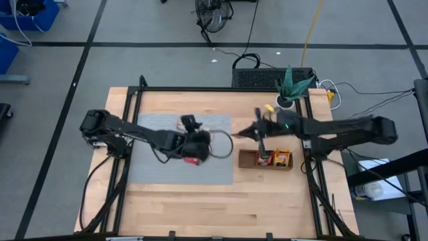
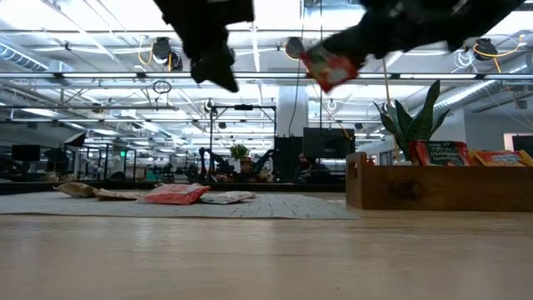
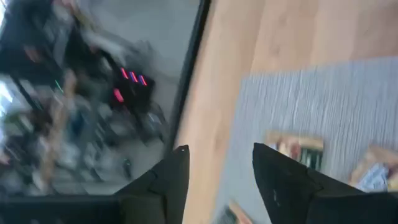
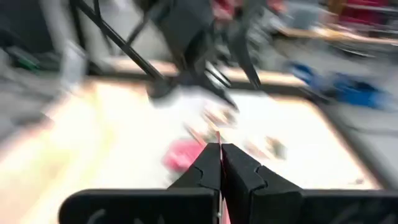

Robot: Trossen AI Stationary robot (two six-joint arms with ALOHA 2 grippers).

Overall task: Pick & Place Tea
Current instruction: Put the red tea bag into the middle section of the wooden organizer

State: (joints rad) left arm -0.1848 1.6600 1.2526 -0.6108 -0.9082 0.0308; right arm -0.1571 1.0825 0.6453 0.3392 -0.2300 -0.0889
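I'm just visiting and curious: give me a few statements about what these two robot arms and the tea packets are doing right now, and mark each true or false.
1. The right gripper holds a tea sachet in the air. True.
2. The left gripper is clamped on a sachet. False: its fingers are apart, with nothing between them.
3. The wooden tray already holds sachets. True.
4. The grey mat has no sachets left. False: several still lie on it.

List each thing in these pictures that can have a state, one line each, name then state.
left gripper: open, empty, raised over the grey mat
right gripper: shut on a red tea sachet, held in the air
loose sachets: lying flat on the mat
wooden tray: holds sachets standing upright
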